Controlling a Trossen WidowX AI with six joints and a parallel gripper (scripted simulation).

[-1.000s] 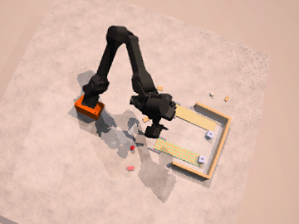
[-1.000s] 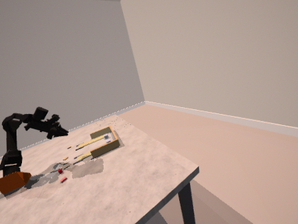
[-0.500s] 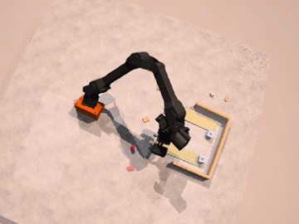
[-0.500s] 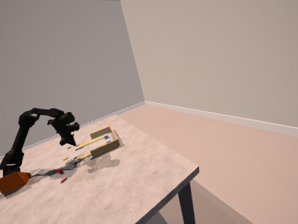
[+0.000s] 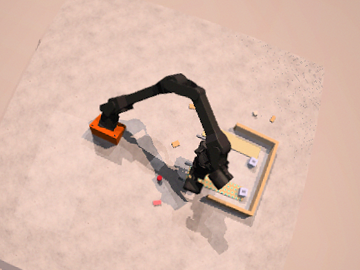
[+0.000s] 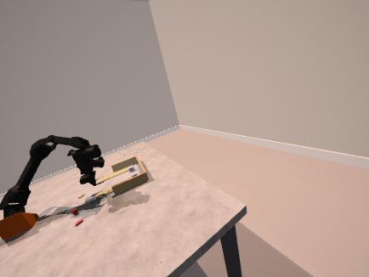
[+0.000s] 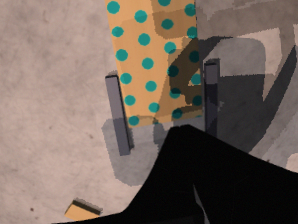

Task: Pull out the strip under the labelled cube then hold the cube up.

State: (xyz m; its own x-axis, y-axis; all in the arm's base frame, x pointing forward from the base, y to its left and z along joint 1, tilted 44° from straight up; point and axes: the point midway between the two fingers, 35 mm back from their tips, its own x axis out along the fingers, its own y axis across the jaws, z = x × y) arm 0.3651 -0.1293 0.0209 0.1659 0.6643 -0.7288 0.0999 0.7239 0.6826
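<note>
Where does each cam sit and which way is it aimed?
Top: overhead, looking down on the whole arm, orange base and tray.
Exterior: off the table's side, facing the room corner; arm at left.
Wrist: on the gripper, looking down at the dotted strip; shut black fingers fill the bottom.
Shared: top and wrist both show the dotted strip.

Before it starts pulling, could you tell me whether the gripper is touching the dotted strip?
Cannot tell: in the wrist view the shut gripper partly covers the dotted strip's near end, hiding any contact.
</note>
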